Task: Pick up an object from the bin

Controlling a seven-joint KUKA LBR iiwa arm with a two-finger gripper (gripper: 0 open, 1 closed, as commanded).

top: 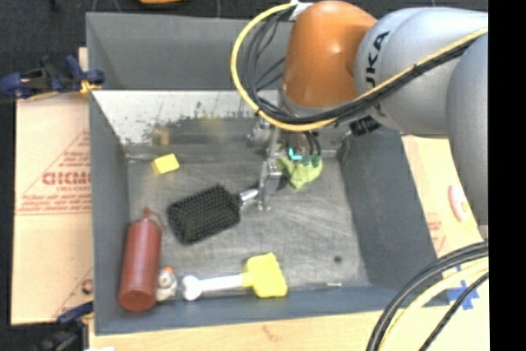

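Nearest the lens is the robot arm [427, 70], reaching in from the right, with its orange cover [325, 53] and a loop of cables [243, 53] hiding the middle of the far wall of the grey bin [164, 45].

At the left of the bin floor a red bottle [140, 263] lies on its side along the left wall, neck pointing away from the near wall. A small silvery bit [167, 281] sits at its lower end, too small to make out. A yellow block [165, 163] lies alone, well apart from the bottle and closer to the far wall.

Near the middle lies a black hairbrush [203, 214], tilted, with its short pale handle pointing right. Closer to the near wall is a tool with a white handle and a yellow head [238, 284]; the handle end lies just beside the silvery bit.

Right of the hairbrush the gripper [265, 191] hangs low from under the orange cover, its tip just beside the end of the hairbrush handle; whether they touch cannot be told. One slim metal stalk shows there and the wrist hides the rest, so I cannot tell whether the fingers are spread or pressed together.

Just to the right, a crumpled green thing [302, 170] lies against the gripper's side, partly hidden under the wrist. Whether it is held cannot be told.
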